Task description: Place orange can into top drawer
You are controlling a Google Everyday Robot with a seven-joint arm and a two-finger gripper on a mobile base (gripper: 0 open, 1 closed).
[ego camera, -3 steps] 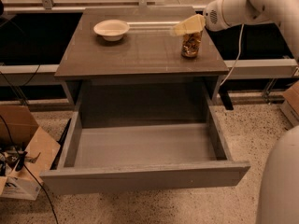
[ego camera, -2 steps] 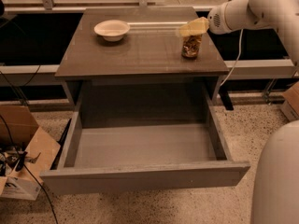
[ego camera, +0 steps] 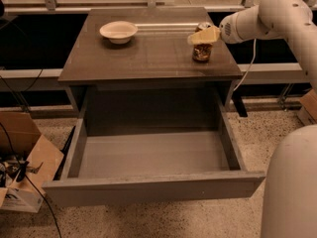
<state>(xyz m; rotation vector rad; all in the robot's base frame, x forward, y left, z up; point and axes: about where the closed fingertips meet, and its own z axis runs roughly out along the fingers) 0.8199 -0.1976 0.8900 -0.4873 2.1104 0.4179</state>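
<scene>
The orange can [ego camera: 201,52] stands upright on the right part of the grey cabinet's top [ego camera: 148,58], near its right edge. My gripper [ego camera: 203,35] reaches in from the right on the white arm [ego camera: 267,14] and sits at the can's top, covering its upper part. The can rests on the cabinet top. The top drawer [ego camera: 153,188] is pulled far out below the cabinet top, and its grey inside holds nothing.
A white bowl [ego camera: 118,31] sits on the cabinet top at the back left. A cardboard box [ego camera: 22,167] and cables lie on the floor at the left. The robot's white body [ego camera: 292,187] fills the lower right. A rail and window run behind the cabinet.
My gripper has moved slightly right and down, closer onto the top of the orange can. The can, bowl and drawer have not moved.
</scene>
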